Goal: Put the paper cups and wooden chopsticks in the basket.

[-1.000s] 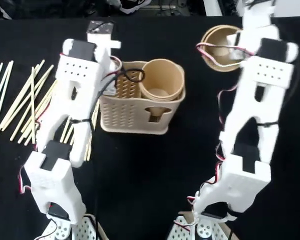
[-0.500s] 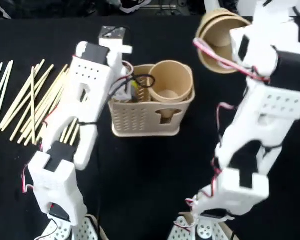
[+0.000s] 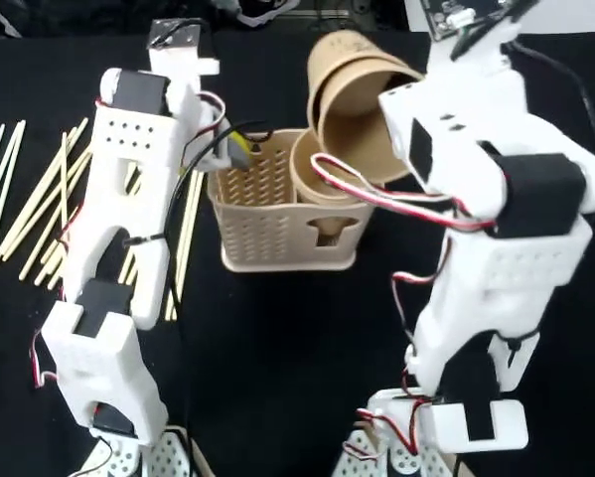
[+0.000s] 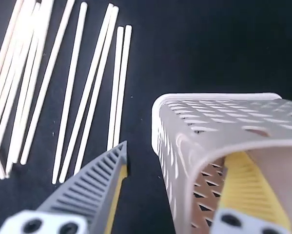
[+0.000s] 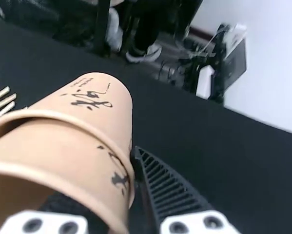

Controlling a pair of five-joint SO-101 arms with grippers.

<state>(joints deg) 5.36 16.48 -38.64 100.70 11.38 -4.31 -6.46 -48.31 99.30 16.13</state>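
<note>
The right claw (image 5: 107, 181) was clamped on the wall of two nested cups (image 3: 349, 87), one finger (image 5: 167, 192) outside it, and the stack was tilted off upright. Below this claw the basket (image 3: 277, 234) sat on the black worktop (image 3: 277, 358), with other cups (image 3: 317, 179) upright in the compartment nearer this claw. The left claw (image 4: 180, 153) stood apart, straddling the basket's wall on the side away from the right claw: one finger (image 4: 99, 187) was outside and the other (image 4: 248, 190) inside the second compartment. Whether either touched the wall could not be told. Loose chopsticks (image 4: 87, 92) lay on the worktop just beyond the left claw's outer finger, some near the basket and the rest farther off
</note>
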